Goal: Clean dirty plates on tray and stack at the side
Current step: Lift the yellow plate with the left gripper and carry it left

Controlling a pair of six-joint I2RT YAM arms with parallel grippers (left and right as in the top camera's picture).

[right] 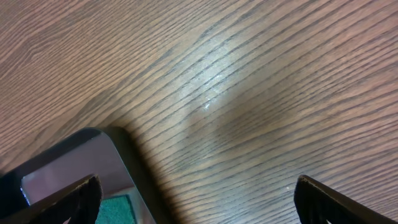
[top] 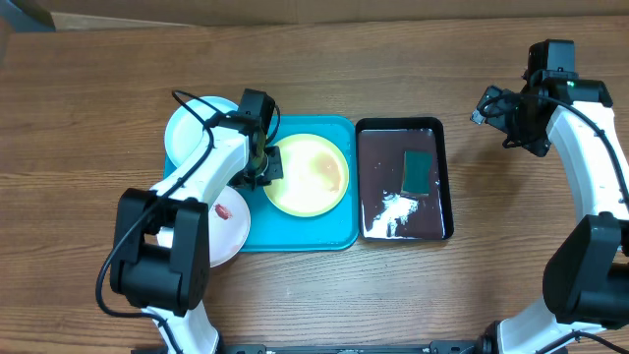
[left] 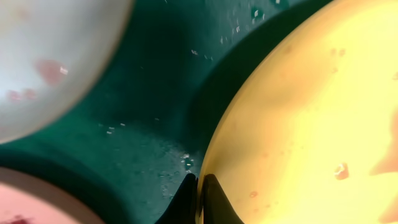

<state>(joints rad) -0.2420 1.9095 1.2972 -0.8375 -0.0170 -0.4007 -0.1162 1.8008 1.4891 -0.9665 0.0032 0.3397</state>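
- Left claw [top: 264,167] is closed tight on the left rim of the yellow-green rimmed plate [top: 310,177]. The left wrist view shows both fingers [left: 211,202] pinched together over the rim edge.
- A rim pinch is likely because the plate lies flat and offers nothing else to grab. I judge this to be the setup for lifting it out for cleaning.
- That plate lies flat in the turquoise tray [top: 339,234], in its right half. The tray sits about mid-counter, a little toward the left edge.
- The pale blue plate [top: 187,133] is at the tray's far-left corner and overlaps the rim. The white plate [top: 234,224] is at the near-left corner and hangs out past the rim. It has a red smear [top: 223,209], so it is not yet cleaned.
- No plates are stacked on the bare counter [top: 98,79] yet, so the task looks early.
- The black tray [top: 378,147] sits just beside the turquoise tray on its right. It holds a green sponge [top: 418,172] and white foam [top: 389,216], and it probably serves as the wash station, kept close so carries are short.
- Right claw [right: 196,202] has its jaws spread wide and holds nothing. It hovers over bare counter past the black tray's far-right corner, probably parked clear of the left arm.
- No brands, labels or readable writing anywhere.
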